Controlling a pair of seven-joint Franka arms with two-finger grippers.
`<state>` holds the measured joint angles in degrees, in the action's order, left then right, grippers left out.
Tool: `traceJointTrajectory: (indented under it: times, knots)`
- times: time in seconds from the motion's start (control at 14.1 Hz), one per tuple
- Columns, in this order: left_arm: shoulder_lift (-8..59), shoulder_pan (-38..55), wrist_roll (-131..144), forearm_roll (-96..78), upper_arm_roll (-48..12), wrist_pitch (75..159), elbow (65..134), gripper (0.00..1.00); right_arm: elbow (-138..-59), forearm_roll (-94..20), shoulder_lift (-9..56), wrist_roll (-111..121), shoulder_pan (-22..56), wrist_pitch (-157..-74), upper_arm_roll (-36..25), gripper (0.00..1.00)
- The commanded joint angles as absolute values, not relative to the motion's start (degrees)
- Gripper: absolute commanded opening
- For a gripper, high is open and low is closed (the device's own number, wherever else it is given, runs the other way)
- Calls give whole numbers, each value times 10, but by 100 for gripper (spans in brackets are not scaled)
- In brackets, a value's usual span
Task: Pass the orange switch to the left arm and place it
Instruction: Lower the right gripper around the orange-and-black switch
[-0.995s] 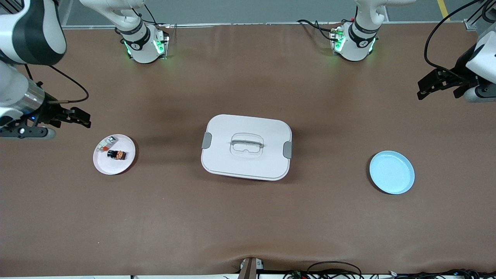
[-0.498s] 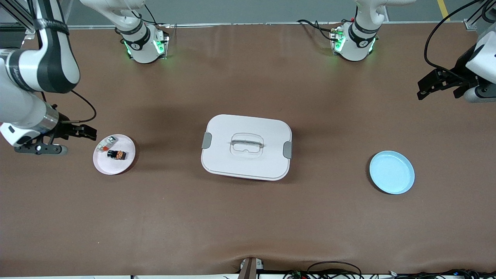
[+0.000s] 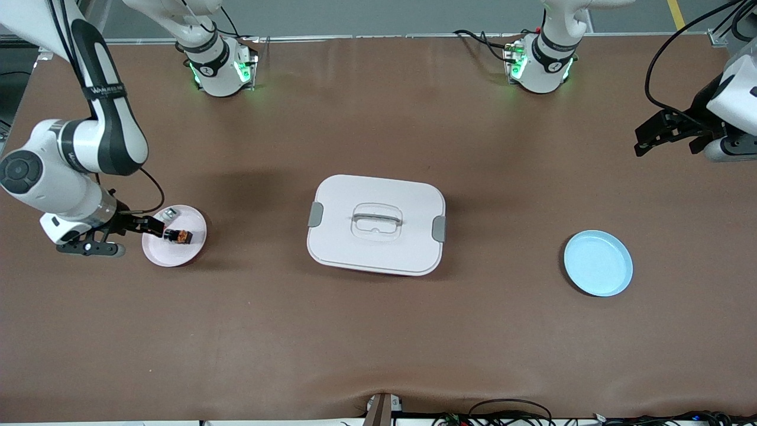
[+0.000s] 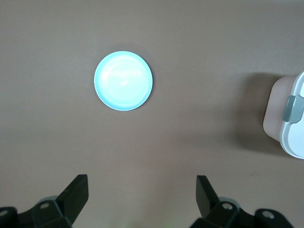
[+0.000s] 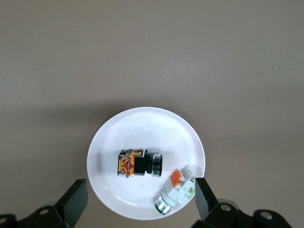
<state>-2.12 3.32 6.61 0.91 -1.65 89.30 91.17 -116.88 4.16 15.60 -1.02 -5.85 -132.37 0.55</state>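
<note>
Box (image 3: 376, 225) between white plate (image 3: 177, 253) and blue plate (image 3: 597, 263); both grippers wide, empty.

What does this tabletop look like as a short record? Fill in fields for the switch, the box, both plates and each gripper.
orange switch: lying on the white plate, beside a small white switch
box: lid on, mid-table between the plates
blue plate: toward the left arm's end, nothing on it
right gripper: open, over the white plate's edge
left gripper: open, waiting in the air at its own end of the table
</note>
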Motion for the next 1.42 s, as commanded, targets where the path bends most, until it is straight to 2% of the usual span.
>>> traceJointTrajectory:
  times: [0.0,0.36,1.35]
  knots:
    - [-24,31,59,12,-18,903,919,100,-1185,40,169,-32,-65,-1361,13,100]
    - [-30,30,59,12,-18,904,917,100,-1192,40,200,-39,-65,-1411,13,100]
    - [-30,32,59,19,-18,904,917,100,-1201,39,232,-38,-66,-1442,13,100]
